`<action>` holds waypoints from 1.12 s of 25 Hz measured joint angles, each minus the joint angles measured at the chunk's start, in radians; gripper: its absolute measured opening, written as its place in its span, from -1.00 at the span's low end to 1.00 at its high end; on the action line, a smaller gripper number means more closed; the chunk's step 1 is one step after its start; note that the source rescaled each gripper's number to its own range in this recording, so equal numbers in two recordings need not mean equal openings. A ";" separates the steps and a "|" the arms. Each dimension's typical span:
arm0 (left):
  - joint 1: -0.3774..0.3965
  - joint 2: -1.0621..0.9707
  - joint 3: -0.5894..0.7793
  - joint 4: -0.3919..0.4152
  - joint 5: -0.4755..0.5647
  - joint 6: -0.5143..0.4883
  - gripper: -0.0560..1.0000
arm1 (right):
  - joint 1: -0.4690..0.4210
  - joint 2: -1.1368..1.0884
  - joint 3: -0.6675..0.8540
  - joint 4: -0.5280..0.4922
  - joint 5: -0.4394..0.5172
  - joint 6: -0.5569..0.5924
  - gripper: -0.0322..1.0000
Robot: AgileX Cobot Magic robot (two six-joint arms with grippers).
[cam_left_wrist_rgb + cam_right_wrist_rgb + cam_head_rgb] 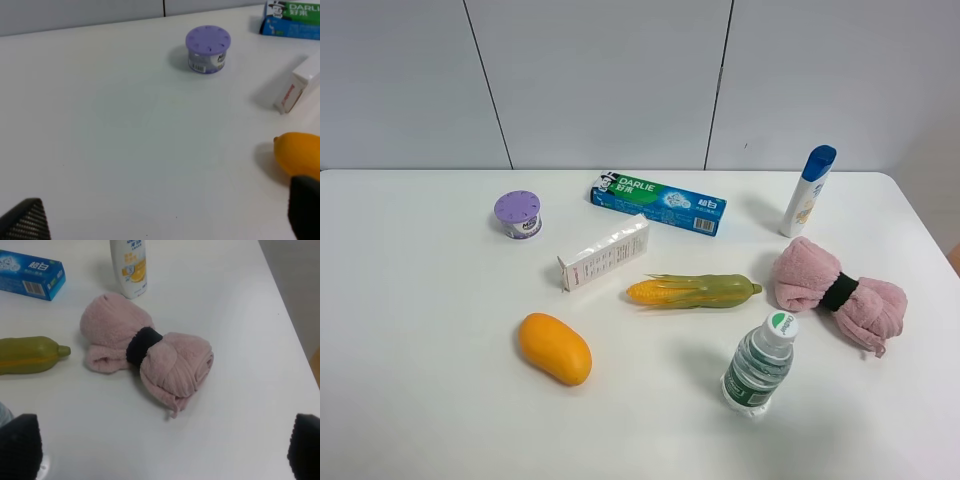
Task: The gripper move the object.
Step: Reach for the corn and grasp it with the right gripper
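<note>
1. Corn cob (693,291) lies flat on the white table (420,420), just right of the middle of the high view. Its yellow kernels point left and its green husk tip points right.
2. Neither arm appears in the high view. The right gripper (162,447) has its fingers spread wide with nothing between them, and the left gripper (165,215) is likewise spread and empty.
3. Wrong pick: the left gripper hangs well away from the orange mango (300,155), which is similar in colour to the kernels. Its camera shows no cob at all, so reaching for what it shows would likely take the wrong thing.
4. Collision: the upright water bottle (760,364) stands near the cob, to its lower right, and the pink towel (835,292) sits just beside the husk tip. A reach from the right could tip the bottle or snag the towel.
5. Crowding: the white box (605,252) lies just to the upper left of the kernel end, so a wide descent there may bump it.
6. Slip: the cob looks rounded and tapered, so a pinch near either end could let it roll or squirt out.
7. Relative to the right gripper, the cob is well apart. That wrist camera catches only the green end (30,354), beside the towel and off to one side of the finger gap, so the gripper is not lined up over it.
</note>
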 joint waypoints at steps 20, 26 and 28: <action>0.000 0.000 0.000 0.000 0.000 0.000 1.00 | 0.057 0.653 -0.487 0.008 0.057 -0.202 1.00; 0.000 0.000 0.000 0.000 0.000 0.000 1.00 | 0.298 0.997 -0.674 -0.006 0.046 -0.371 1.00; 0.000 0.000 0.000 0.000 0.000 0.000 1.00 | 0.362 1.102 -0.730 -0.006 0.032 -0.419 1.00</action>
